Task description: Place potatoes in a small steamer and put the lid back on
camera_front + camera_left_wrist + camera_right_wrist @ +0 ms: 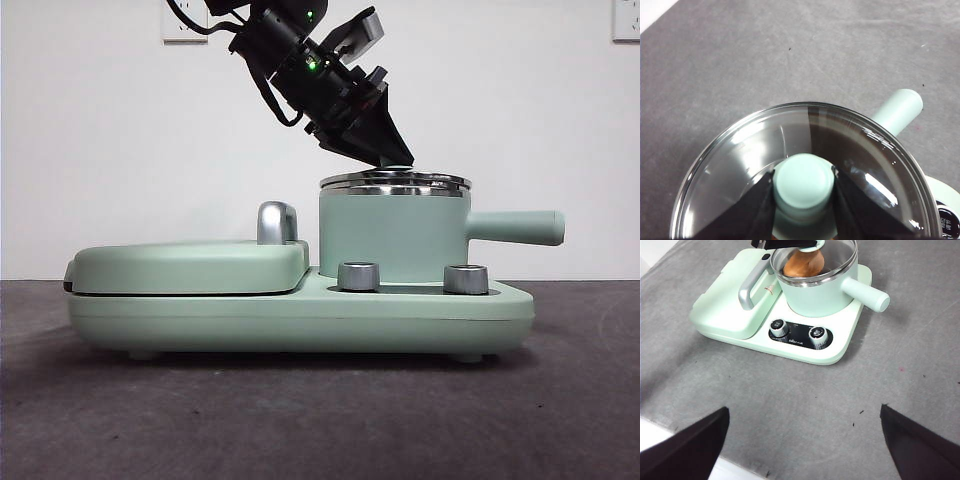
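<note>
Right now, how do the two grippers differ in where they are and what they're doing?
The left gripper is down at the small steamer, its jaws set on either side of the lid knob; the right gripper hangs back over bare table, short of the cooker base. The left's jaws sit close against the knob; the right's are spread wide, holding nothing. Both have black jaws.

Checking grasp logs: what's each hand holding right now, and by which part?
Left hand grips the lid by its mint-green knob, lid sitting on the small steamer. Right hand is open, holding nothing.
</note>
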Controlling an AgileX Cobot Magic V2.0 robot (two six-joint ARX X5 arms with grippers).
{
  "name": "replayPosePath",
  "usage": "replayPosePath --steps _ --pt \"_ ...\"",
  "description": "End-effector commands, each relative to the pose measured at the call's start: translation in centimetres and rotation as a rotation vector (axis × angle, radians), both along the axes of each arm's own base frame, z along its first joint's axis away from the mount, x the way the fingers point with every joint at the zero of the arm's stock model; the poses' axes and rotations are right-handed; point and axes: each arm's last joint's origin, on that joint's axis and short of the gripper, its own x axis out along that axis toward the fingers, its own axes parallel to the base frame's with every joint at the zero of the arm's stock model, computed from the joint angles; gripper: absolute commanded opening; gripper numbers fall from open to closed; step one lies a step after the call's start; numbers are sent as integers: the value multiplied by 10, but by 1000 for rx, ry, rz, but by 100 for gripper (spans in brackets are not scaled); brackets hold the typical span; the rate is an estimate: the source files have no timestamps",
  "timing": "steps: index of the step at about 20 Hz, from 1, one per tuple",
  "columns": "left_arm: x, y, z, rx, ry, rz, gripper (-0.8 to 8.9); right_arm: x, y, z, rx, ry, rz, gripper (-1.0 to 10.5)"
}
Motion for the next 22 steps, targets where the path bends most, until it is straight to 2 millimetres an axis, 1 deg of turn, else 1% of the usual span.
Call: replayPosePath --steps 1,4,9,14,16,17,18,20,21,22 --pt "1 -13 -20 20 29 -57 14 0 0 2 17 -7 -4 467" --pt "2 -12 -19 17 1 -67 14 0 0 2 18 -7 -4 467" --pt "10 -4 -20 -25 -3 -95 14 0 0 2 17 -6 -4 467" --pt "17 0 -32 -16 28 -86 14 0 0 2 18 -6 -4 467" --pt "18 0 -36 -9 52 -80 36 0 0 2 18 -6 -4 467" --pt "17 0 -37 -2 64 -81 69 0 0 2 18 -6 -5 467" --pt "15 -1 -38 1 69 -85 164 0 0 2 18 -6 -5 467" --pt "14 -2 -35 -4 65 -85 423 0 0 2 17 -6 -5 467" --pt "14 -2 -33 -8 57 -86 532 0 0 2 17 -6 -4 467" --pt "13 -1 -29 -12 50 -86 602 0 0 2 17 -6 -4 467"
